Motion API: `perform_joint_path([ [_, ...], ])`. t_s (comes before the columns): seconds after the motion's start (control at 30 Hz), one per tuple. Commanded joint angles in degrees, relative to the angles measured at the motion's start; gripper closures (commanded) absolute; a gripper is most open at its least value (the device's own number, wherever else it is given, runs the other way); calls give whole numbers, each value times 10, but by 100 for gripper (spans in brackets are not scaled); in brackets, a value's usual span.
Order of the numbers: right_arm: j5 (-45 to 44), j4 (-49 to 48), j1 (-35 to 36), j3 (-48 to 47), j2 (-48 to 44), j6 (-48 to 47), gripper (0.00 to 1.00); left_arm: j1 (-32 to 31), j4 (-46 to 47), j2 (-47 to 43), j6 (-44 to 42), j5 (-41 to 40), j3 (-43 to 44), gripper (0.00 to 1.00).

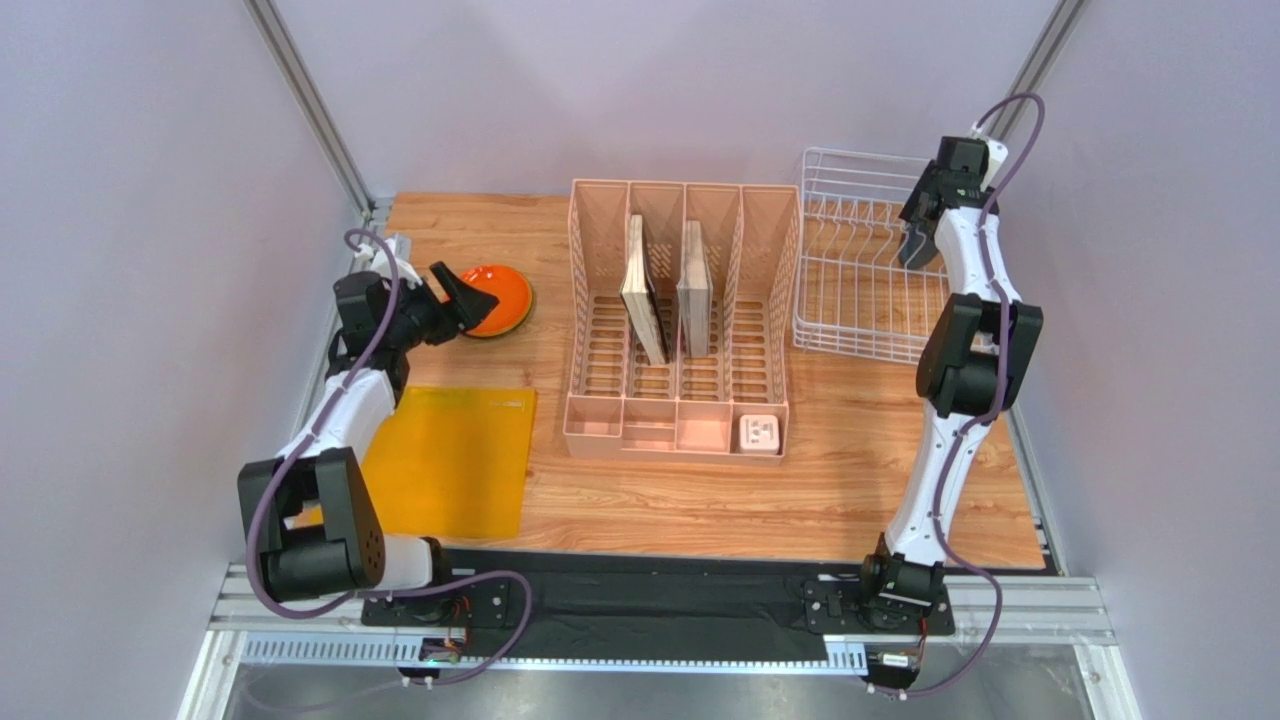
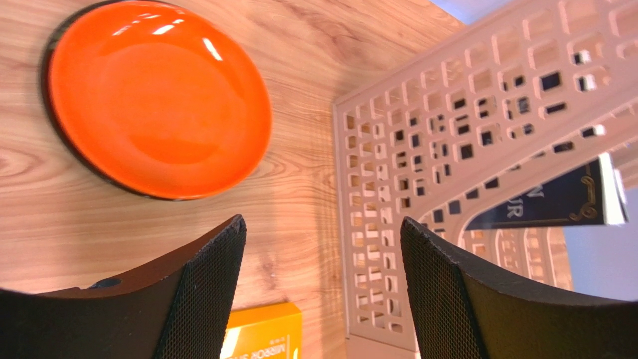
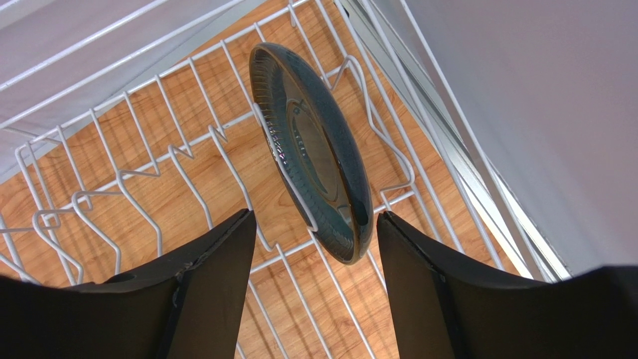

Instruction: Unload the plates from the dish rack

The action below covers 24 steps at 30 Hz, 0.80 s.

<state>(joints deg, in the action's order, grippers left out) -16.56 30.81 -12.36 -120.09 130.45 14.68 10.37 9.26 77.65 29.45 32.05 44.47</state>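
The orange plate [image 1: 498, 299] lies flat on the table at the far left; it also shows in the left wrist view [image 2: 157, 97]. My left gripper [image 1: 463, 300] [image 2: 322, 247] is open and empty, just beside it. The white wire dish rack [image 1: 857, 255] stands at the far right. The dark grey-teal plate [image 3: 314, 149] stands on edge between its tines [image 3: 217, 142]. My right gripper [image 1: 918, 245] [image 3: 314, 235] is open above that plate, its edge between the jaws, not touching. The red and green plates are out of view.
A pink slotted organizer [image 1: 679, 315] with two upright books fills the table's middle; its wall [image 2: 449, 149] is close to my left gripper. A yellow square mat [image 1: 448, 458] lies at the near left. Grey walls stand on both sides.
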Motion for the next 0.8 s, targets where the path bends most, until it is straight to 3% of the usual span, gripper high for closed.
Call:
perform_joint_path([
  [0.0, 0, -7, -6, -31, 9, -14, 35, -14, 25, -28, 8, 28, -2, 19],
  [0.3, 15, -7, -24, -30, 29, -12, 44, -18, 24, -61, 8, 30, -14, 20],
  [0.37, 24, -7, -28, -36, 33, -13, 51, -17, 23, -65, 9, 31, -15, 20],
  [0.6, 57, -8, -28, -57, 53, -36, 89, -16, 21, -72, 6, 25, -18, 20],
  [0.7, 64, -7, -28, -62, 54, -39, 99, -18, 28, -68, 9, 25, -24, 20],
  [0.77, 56, -3, -26, -63, 47, -43, 100, -17, 28, -63, 9, 26, -25, 20],
])
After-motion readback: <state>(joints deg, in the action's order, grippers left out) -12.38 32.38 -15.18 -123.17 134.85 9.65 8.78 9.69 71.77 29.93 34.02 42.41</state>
